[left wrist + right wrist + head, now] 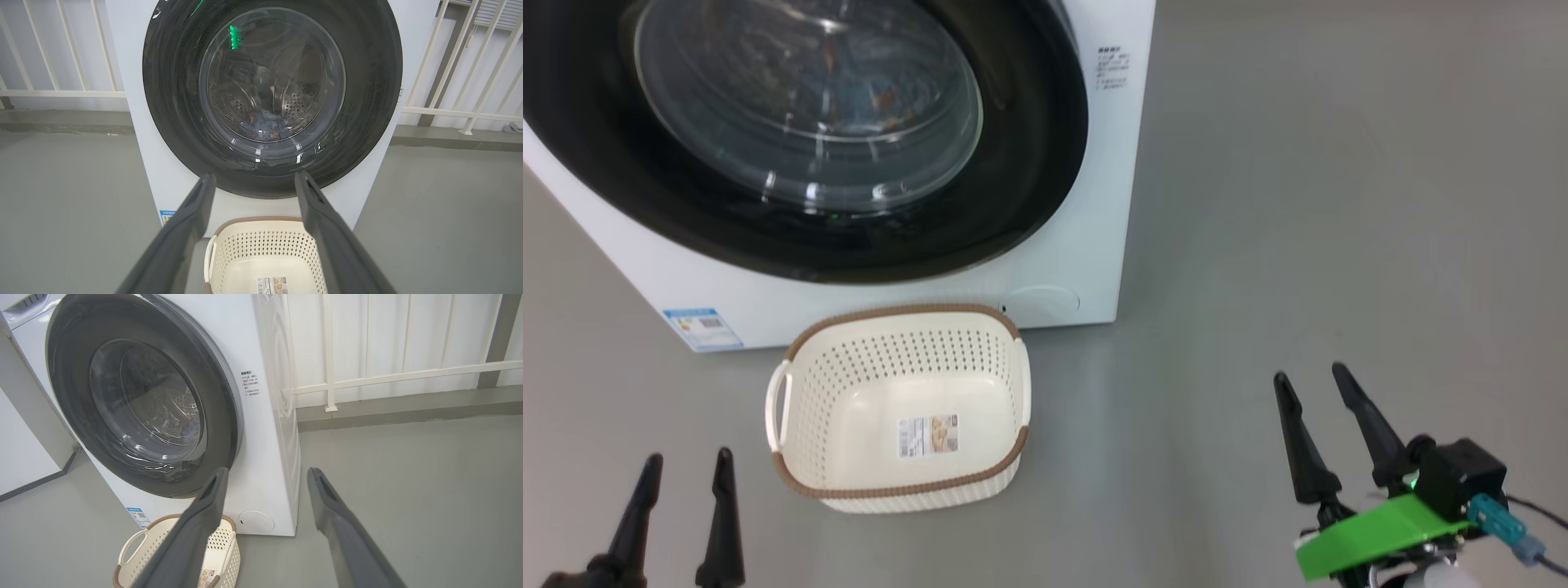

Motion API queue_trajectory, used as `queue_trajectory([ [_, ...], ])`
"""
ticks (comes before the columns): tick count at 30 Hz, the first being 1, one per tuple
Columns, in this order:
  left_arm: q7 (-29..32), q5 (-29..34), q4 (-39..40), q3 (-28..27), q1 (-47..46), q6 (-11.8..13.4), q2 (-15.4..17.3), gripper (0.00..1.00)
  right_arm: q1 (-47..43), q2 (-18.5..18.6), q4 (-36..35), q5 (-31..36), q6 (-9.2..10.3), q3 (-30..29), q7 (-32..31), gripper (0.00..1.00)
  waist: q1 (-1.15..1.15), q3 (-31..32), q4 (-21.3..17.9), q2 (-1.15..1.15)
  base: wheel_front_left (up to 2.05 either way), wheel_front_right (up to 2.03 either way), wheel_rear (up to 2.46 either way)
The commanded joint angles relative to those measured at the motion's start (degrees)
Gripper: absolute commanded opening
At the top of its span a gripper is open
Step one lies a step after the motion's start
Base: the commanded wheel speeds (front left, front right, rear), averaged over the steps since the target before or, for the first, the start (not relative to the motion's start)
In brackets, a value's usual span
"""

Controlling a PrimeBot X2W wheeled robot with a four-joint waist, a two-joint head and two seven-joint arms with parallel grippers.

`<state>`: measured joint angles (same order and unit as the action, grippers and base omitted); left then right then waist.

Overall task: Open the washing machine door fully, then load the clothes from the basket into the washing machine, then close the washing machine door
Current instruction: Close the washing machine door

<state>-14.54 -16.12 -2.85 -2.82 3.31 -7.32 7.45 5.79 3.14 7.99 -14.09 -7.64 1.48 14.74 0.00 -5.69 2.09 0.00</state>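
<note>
Stickered basket (849, 384); clothes (265, 124) inside washing machine (155, 175)

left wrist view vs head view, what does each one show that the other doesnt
Left wrist view: the white railing behind the washing machine, and the clothes lying low in the drum. Head view: the right gripper, open, with a green part at its wrist, and the round cap at the machine's lower corner. Both: the washing machine door shut, the basket empty but for its label sticker, and the left gripper, open.
</note>
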Motion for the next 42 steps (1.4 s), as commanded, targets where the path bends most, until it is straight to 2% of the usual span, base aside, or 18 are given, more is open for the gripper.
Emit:
queue_trajectory([
  [1, -0.46, 0.74, 0.98, -2.29, -0.32, -0.17, 0.76, 1.00, -0.50, -0.25, -1.81, 0.54, 0.15, 1.36, 0.26, 1.00, 0.00, 1.96, -1.03, 0.00, 0.00, 0.00, 0.00],
  [15, -0.46, 3.13, 1.65, -2.28, 5.36, -0.17, -0.82, 1.00, -6.75, -0.26, -2.82, 2.27, 0.15, 1.28, 0.26, 1.00, 0.00, 5.21, -2.51, 0.00, 0.00, 0.00, 0.00],
  [42, -0.46, 2.65, 2.33, -2.02, 5.75, -0.17, -1.11, 1.00, -6.92, -0.26, -3.39, 1.79, 0.15, 0.81, 0.26, 1.00, 0.00, 4.57, -1.73, 0.00, 0.00, 0.00, 0.00],
])
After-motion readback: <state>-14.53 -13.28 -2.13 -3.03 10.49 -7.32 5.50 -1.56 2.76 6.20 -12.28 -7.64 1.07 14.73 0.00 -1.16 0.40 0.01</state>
